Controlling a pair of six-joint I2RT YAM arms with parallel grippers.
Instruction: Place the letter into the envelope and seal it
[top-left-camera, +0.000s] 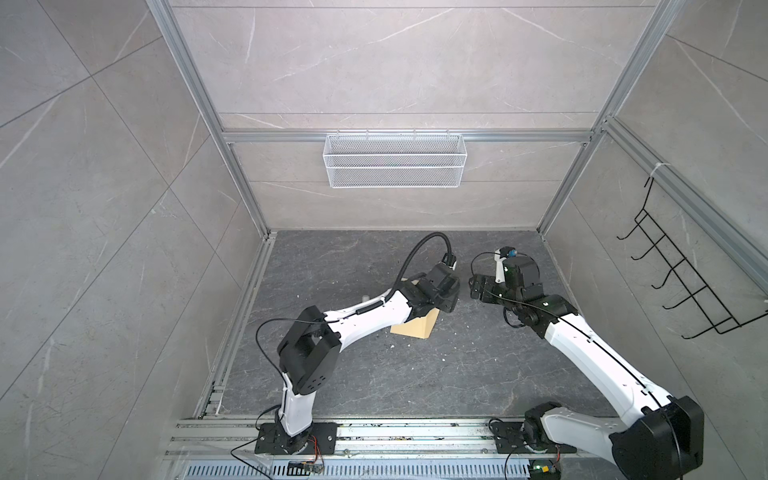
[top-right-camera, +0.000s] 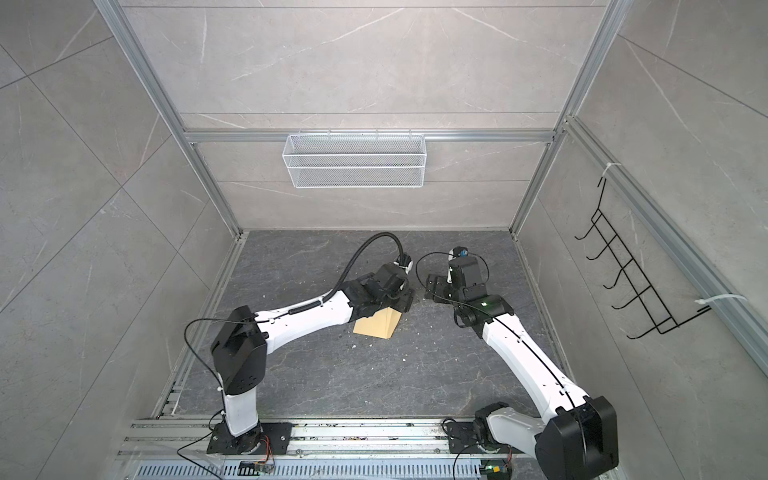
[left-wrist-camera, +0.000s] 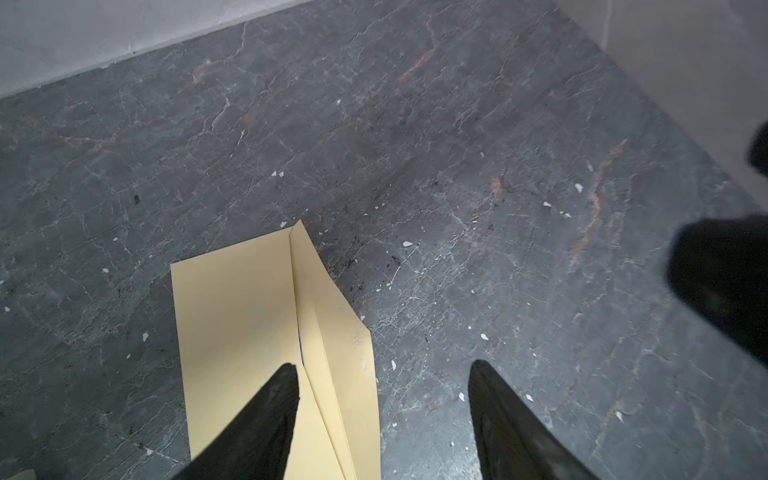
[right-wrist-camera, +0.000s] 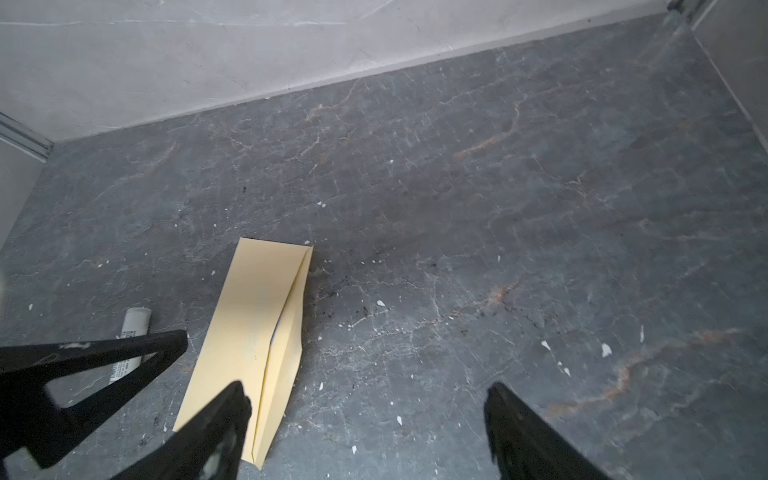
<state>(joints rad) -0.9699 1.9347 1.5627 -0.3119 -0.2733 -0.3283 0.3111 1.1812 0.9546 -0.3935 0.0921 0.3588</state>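
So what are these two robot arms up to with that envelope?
The tan envelope lies on the dark table, flap folded over but gaping slightly, a sliver of the letter showing inside. Both arms hover close by: the left end effector and right end effector are open, holding nothing. A glue stick lies beside it, so sealing seems unfinished.

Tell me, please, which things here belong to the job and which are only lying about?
For the job: the envelope; the letter, only a thin edge showing at the opening; the glue stick, likely for sealing.
Lying about: the wire basket; the hook rack; white crumbs.
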